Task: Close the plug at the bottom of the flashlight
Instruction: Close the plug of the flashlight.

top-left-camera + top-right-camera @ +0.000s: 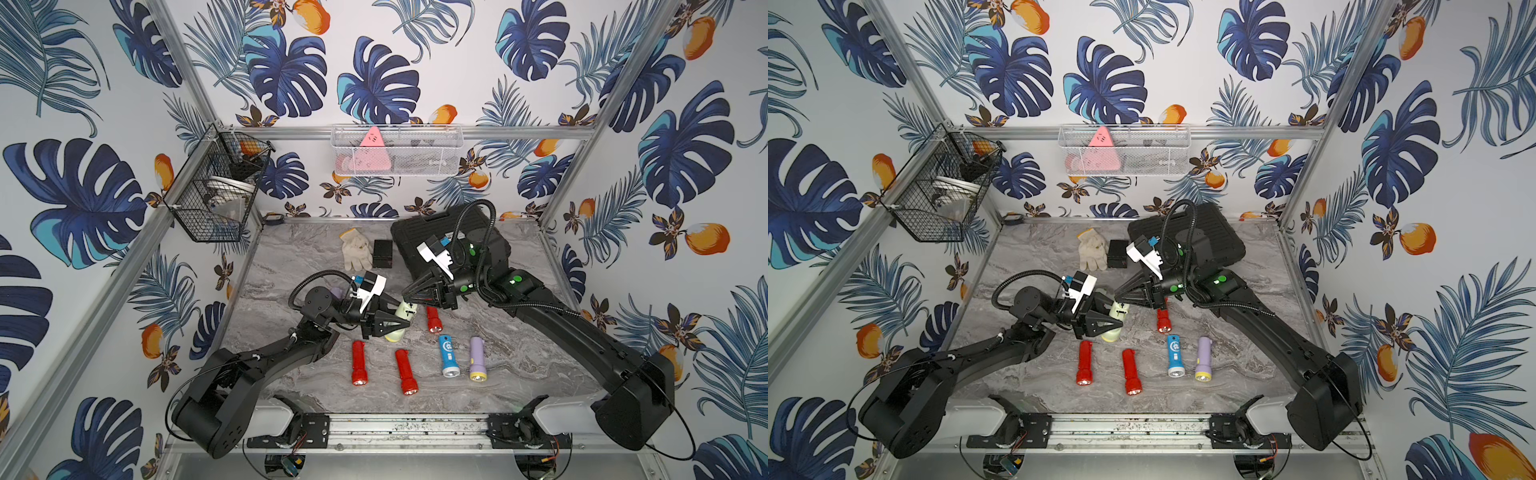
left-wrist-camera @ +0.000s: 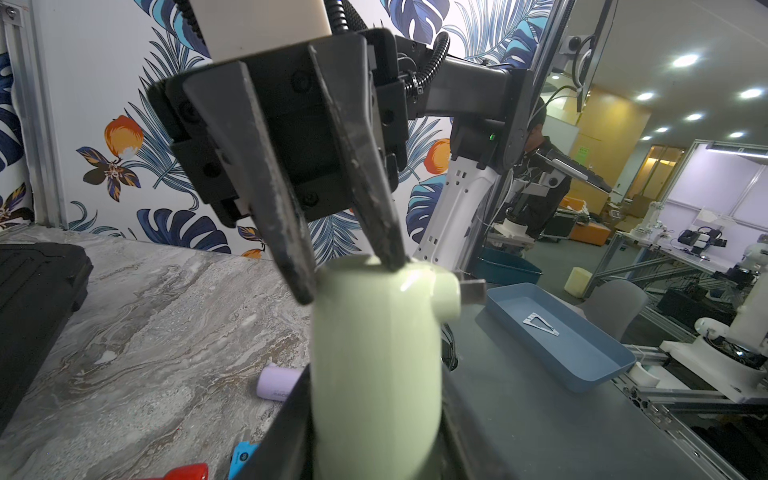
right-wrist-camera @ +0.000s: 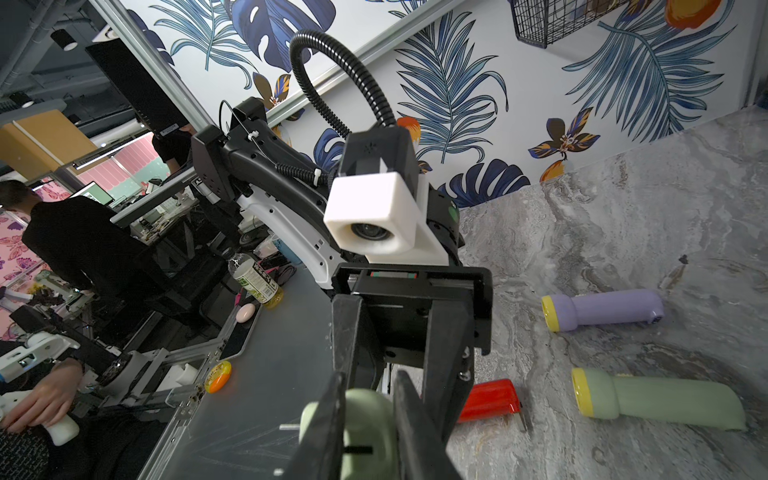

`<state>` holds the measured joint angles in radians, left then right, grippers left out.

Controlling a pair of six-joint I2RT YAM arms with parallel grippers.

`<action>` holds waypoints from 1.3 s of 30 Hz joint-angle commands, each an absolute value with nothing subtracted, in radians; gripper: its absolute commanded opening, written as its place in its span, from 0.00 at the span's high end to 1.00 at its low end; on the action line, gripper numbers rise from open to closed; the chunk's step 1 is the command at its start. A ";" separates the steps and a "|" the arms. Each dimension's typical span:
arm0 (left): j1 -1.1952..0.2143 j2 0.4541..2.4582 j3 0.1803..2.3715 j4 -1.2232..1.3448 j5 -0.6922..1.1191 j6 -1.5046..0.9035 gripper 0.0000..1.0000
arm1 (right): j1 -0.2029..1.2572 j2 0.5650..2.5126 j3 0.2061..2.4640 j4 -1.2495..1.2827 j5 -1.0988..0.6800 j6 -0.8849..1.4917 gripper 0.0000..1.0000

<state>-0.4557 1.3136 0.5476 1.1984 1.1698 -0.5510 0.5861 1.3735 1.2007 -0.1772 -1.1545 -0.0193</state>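
Grip, left: my left gripper (image 1: 392,328) is clamped around the body of the pale green flashlight (image 2: 374,353). It holds the flashlight off the table (image 1: 519,374) with the bottom end turned toward my other arm, presumably so the plug can be reached. My right gripper (image 2: 349,276) straddles that bottom end, jaws close on either side; I cannot tell whether they press on it. A metal prong (image 2: 471,291) sticks out sideways from the end, likely the plug, not yet folded in. Spare flashlights (image 1: 450,355) lie on the table below.
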 commanded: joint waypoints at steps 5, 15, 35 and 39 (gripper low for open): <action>-0.454 1.276 0.578 1.269 1.115 -0.522 1.00 | 0.591 1.365 1.191 -0.300 -1.065 -0.048 0.78; -0.458 1.321 0.542 1.398 1.158 -0.627 1.00 | 0.590 1.314 1.278 -0.289 -0.925 -0.028 0.66; -0.466 1.365 0.529 1.531 1.178 -0.716 1.00 | 0.604 1.290 1.223 -0.301 -1.025 -0.059 0.25; -0.467 1.358 0.530 1.507 1.175 -0.704 1.00 | 0.604 1.287 1.210 -0.290 -1.022 -0.056 0.29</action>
